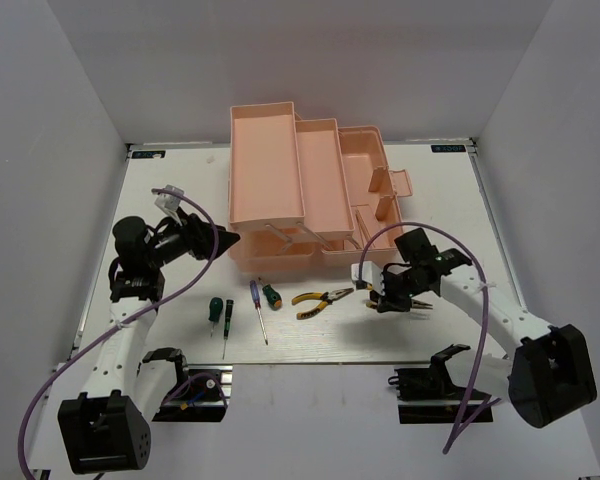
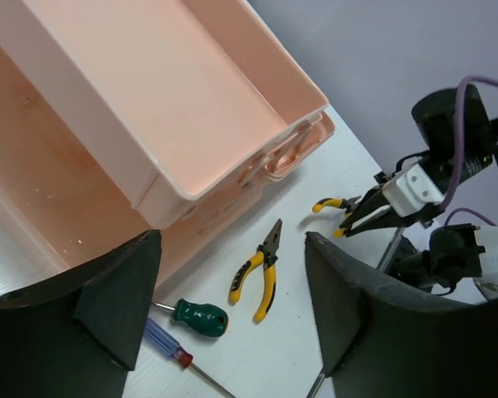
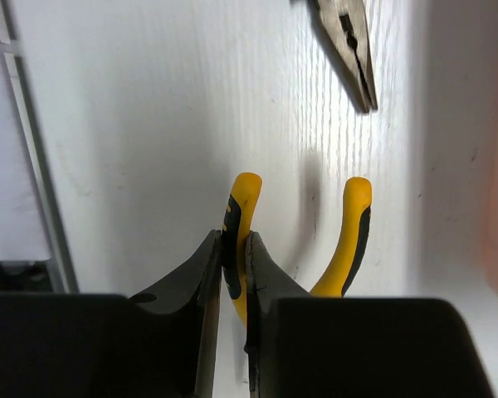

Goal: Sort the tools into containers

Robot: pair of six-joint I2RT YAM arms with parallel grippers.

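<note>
Your right gripper (image 3: 234, 242) is pressed tight on one yellow handle of a pair of pliers (image 3: 354, 228). The other handle splays free beside it, and the tool's length runs roughly in line with the fingers. Whether it is off the table, you cannot tell. From that pinch the peach toolbox (image 1: 280, 170) lies just toward the far edge, its stepped trays open upward, made of smooth, thin-walled plastic. This arm is the nearer one to its right end. The second pliers (image 1: 320, 298) lie flat by the middle of the near edge, bare steel nose shut. Your left gripper (image 1: 225, 240) hangs spread and empty at the toolbox's left end, the green-handled screwdriver (image 1: 214, 310) nearer the near edge.
</note>
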